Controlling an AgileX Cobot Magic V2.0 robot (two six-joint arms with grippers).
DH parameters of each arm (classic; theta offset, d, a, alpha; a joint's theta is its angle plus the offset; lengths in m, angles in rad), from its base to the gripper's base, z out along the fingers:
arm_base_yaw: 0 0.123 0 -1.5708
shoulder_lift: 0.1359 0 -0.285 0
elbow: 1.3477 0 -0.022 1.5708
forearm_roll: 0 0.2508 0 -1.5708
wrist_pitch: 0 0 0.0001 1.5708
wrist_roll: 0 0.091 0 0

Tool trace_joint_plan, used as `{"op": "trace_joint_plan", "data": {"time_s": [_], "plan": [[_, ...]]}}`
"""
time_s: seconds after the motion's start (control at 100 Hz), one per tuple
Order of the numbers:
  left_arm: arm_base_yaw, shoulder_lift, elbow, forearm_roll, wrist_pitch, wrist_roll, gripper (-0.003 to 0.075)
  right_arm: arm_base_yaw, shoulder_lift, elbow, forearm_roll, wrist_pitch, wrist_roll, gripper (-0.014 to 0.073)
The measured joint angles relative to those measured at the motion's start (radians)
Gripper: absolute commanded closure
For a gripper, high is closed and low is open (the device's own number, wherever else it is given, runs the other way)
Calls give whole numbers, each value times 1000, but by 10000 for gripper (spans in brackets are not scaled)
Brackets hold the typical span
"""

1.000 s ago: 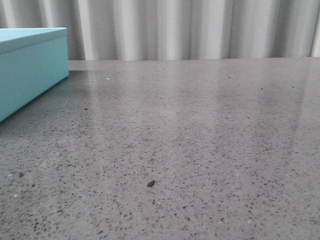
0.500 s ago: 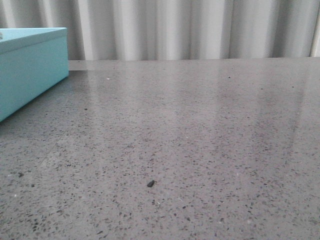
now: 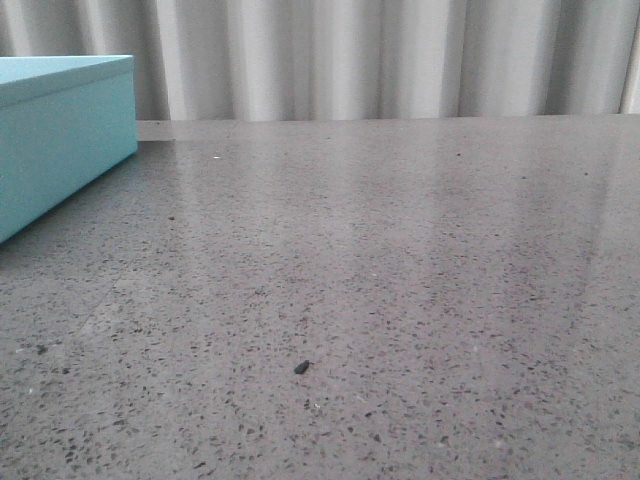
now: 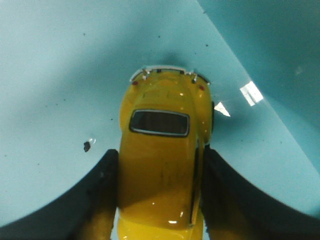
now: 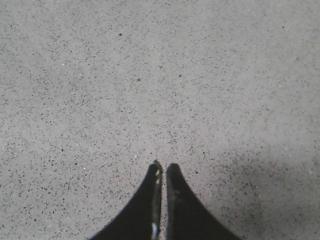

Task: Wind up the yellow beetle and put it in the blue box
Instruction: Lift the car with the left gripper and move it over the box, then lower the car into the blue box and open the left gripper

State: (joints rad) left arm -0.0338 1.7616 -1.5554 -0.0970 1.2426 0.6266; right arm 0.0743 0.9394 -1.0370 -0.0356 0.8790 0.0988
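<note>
Yellow beetle [image 4: 162, 160]: clamped lengthwise in left gripper [image 4: 157, 200], apparently just above blue box [image 4: 50, 75] floor; right gripper [image 5: 162, 172] closed, empty.

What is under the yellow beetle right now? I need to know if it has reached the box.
Pale turquoise surface lies under the yellow beetle, held between the left gripper fingers; a darker wall rises alongside. The car hides whether its wheels touch down.

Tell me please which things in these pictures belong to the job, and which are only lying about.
Belong to the job:
- yellow beetle, held between the left gripper fingers over a turquoise surface
- blue box, far left of the table

Only lying about:
- small dark crumb on the grey speckled table
- right gripper, shut, holding nothing
</note>
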Motion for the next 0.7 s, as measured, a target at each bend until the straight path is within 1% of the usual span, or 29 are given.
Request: {"op": "trace_joint_plan", "data": {"time_s": [0.11,0.28,0.33,0.38,0.7], "plan": [[0,0,2,-4,0,0,608,0,0,0,0,0,0,655],[0,0,2,-17,0,0,435,0,0,0,0,0,0,655],[0,0,2,-17,0,0,404,0,0,0,0,0,0,655],[0,0,2,-19,0,0,393,0,0,0,0,0,0,655],[0,0,2,-19,0,-4,385,0,0,0,0,0,0,655]]}}
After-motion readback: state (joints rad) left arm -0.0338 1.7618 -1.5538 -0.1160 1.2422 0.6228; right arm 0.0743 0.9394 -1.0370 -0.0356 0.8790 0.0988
